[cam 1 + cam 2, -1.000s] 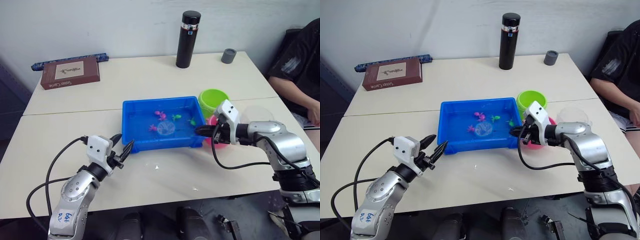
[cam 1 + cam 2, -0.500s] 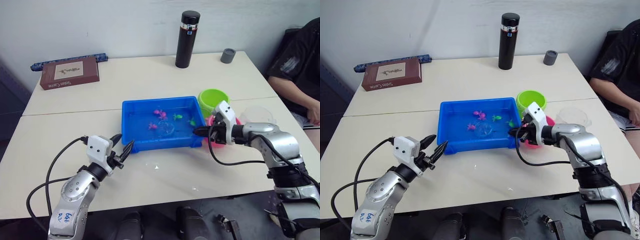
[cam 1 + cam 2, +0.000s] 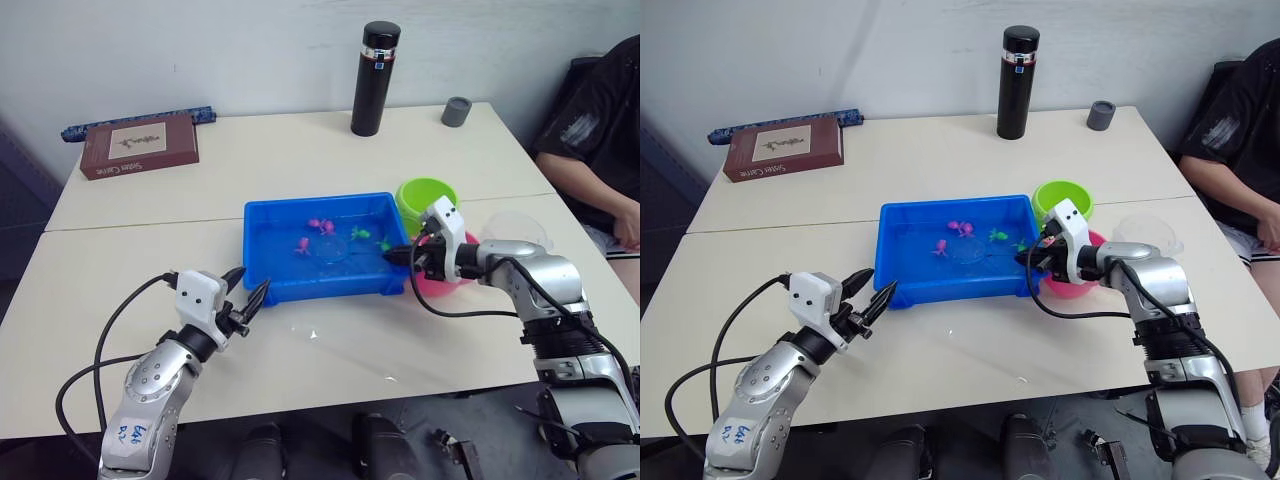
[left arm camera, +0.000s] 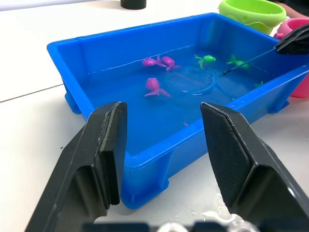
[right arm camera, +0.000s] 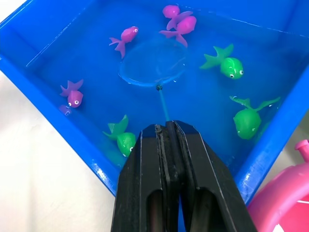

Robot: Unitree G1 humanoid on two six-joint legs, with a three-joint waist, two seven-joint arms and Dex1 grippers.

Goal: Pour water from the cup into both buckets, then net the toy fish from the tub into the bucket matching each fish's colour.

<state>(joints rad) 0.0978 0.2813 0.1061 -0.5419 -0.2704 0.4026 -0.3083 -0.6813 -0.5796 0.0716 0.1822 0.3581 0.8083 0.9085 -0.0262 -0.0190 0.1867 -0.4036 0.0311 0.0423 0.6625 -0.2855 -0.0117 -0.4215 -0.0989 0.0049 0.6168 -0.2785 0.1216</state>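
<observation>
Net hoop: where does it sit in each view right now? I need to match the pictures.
Left eye view: net hoop in the water mid-tub.
Right eye view: mid-tub again.
Left wrist view: far half of the tub, beyond the pink fish.
Right wrist view: straight ahead of the right gripper, on its thin handle.
Shared landmark: the pair of touching pink fish just past the hoop.

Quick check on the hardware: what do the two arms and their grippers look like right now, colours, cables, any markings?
Both arms have silver-grey metallic shells with a white block at each wrist and black cables looping alongside. The left gripper and the right gripper each have two black tapered fingers. The left forearm carries blue handwritten marks on a white patch.
</observation>
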